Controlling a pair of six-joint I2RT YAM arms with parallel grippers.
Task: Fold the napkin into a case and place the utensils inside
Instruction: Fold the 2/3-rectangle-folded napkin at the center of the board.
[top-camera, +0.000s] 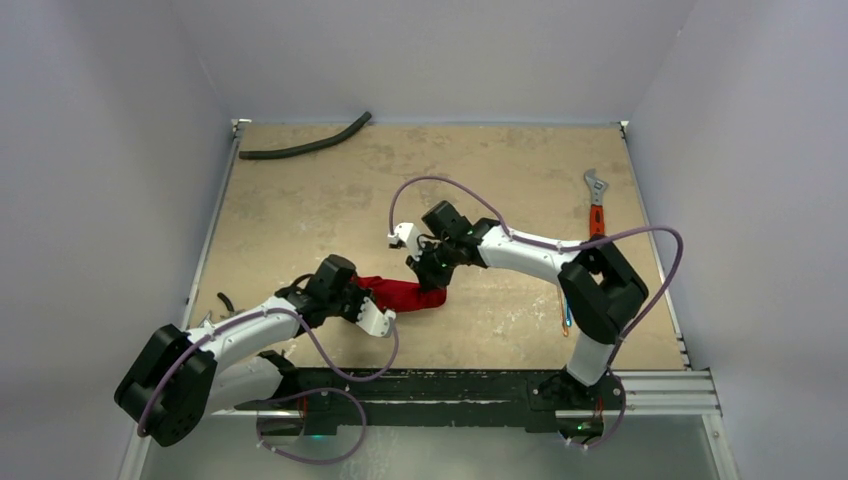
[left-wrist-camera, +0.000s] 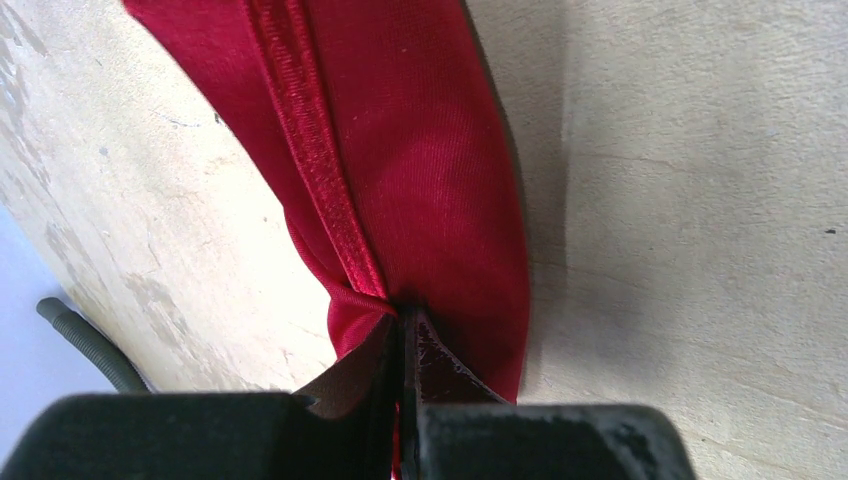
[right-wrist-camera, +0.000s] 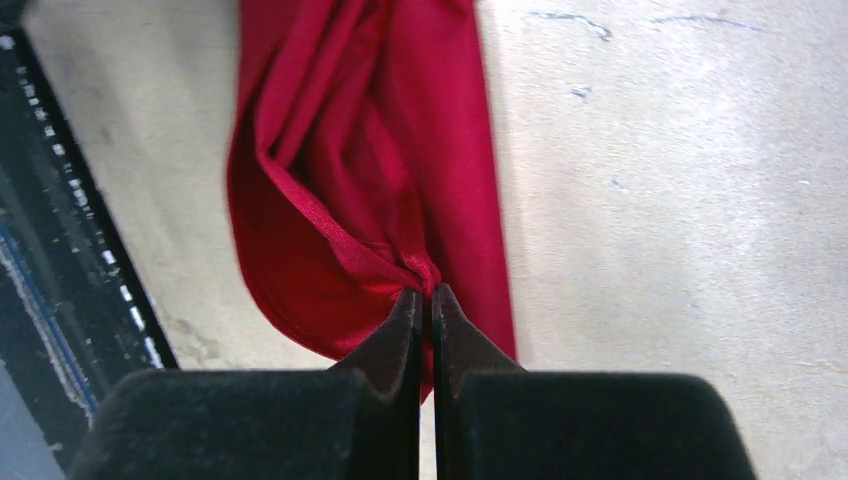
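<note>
The red napkin lies gathered into a short narrow strip on the table between the two arms. My left gripper is shut on its left end; the left wrist view shows the fingertips pinching the cloth beside a hemmed fold. My right gripper is shut on the right end, its tips clamped on a bunched hem of the napkin. The utensils show as a slim blue-gold sliver at the near right, mostly hidden behind the right arm.
A black curved hose lies at the far left edge. An orange-handled wrench lies at the right edge. The black mounting rail runs along the near edge, close to the napkin in the right wrist view.
</note>
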